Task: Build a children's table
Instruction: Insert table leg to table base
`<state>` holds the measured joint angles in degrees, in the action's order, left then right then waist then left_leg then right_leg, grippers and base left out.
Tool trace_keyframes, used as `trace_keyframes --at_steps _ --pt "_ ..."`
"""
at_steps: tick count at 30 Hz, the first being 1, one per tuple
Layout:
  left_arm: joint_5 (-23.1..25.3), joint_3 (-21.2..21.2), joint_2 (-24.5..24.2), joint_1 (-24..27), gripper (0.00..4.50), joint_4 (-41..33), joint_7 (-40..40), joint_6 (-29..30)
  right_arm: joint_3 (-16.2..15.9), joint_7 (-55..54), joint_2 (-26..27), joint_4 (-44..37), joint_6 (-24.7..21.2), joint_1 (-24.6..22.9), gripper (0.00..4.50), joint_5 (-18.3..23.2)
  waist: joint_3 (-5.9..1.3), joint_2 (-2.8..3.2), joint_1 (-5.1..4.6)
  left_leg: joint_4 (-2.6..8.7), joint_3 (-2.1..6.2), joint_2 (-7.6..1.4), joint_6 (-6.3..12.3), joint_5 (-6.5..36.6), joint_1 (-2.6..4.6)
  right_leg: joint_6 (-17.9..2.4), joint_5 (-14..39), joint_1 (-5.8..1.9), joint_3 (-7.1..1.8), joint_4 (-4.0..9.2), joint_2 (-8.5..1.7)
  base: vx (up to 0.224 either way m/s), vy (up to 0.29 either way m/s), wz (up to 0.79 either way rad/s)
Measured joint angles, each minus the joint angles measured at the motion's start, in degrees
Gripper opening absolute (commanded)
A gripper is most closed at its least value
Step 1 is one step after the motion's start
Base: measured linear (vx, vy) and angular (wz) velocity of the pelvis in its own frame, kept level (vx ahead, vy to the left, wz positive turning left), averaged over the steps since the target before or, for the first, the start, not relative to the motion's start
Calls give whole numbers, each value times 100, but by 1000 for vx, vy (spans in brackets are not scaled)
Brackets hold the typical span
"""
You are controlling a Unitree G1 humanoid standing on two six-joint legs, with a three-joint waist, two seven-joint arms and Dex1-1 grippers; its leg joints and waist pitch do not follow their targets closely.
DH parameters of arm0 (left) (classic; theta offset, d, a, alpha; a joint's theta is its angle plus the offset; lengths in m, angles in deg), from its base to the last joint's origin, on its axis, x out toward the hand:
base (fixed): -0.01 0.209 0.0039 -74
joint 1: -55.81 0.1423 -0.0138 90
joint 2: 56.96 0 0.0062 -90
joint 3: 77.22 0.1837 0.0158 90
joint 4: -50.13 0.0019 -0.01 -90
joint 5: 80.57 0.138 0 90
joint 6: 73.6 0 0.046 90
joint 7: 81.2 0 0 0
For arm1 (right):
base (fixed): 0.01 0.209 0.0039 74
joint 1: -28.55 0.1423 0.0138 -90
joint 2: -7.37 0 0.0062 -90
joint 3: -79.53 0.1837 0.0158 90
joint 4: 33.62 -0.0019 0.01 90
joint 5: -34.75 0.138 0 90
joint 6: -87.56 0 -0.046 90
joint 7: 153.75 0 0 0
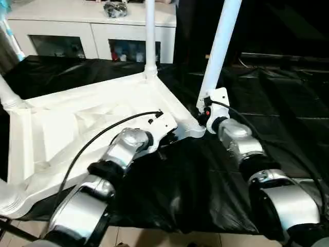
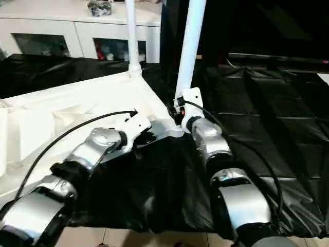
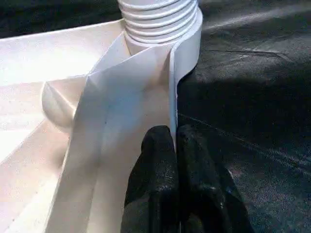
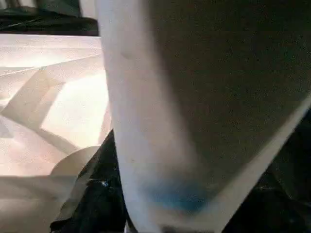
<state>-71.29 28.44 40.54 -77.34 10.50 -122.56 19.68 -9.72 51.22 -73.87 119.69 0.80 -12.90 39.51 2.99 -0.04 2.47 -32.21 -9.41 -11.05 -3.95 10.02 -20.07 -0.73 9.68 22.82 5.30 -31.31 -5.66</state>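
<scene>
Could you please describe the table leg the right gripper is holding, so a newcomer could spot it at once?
Find the upturned white tabletop on the black sheet. At its near right corner, the leg rises, held by the right gripper. Unlike the upright far-corner leg, it leans.
</scene>
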Motion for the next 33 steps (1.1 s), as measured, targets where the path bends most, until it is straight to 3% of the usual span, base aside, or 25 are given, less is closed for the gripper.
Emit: trace_keyframes --at_steps 6,16,20,25,33 --pt "-197 -2 -556 368 0 -532 -967 -216 -193 1432 -178 -68 -68 11 188 -34 -19 -28 -11 25 -14 -24 -2 1 24 -18 -14 20 3 -103 7 0 0 0" --pt "-385 46 -850 646 0 -990 -1841 -309 -394 3275 -650 -690 -55 -391 188 -10 -79 -48 180 35 -54 -87 -83 48 82 -42 -6 27 14 -257 40 30 -15 1" --pt "-457 121 -962 713 0 -1109 -2298 -416 -615 4127 -901 -1300 -55 -725 188 36 -104 -76 281 40 -53 -94 -128 79 97 -47 49 23 16 -284 44 29 -8 1" --pt "-491 187 -1074 762 0 -1142 -2687 -550 -816 4516 -1037 -2140 -50 -1248 188 50 -132 -122 321 37 -52 -91 -146 91 105 -44 56 3 11 -271 41 0 0 0" --pt "-522 212 -1139 848 0 -1209 -2954 -652 -818 4656 -1087 -2853 -58 -1803 188 169 -138 -126 373 35 -45 -91 -151 91 112 -28 66 -19 -2 -272 39 0 0 0"
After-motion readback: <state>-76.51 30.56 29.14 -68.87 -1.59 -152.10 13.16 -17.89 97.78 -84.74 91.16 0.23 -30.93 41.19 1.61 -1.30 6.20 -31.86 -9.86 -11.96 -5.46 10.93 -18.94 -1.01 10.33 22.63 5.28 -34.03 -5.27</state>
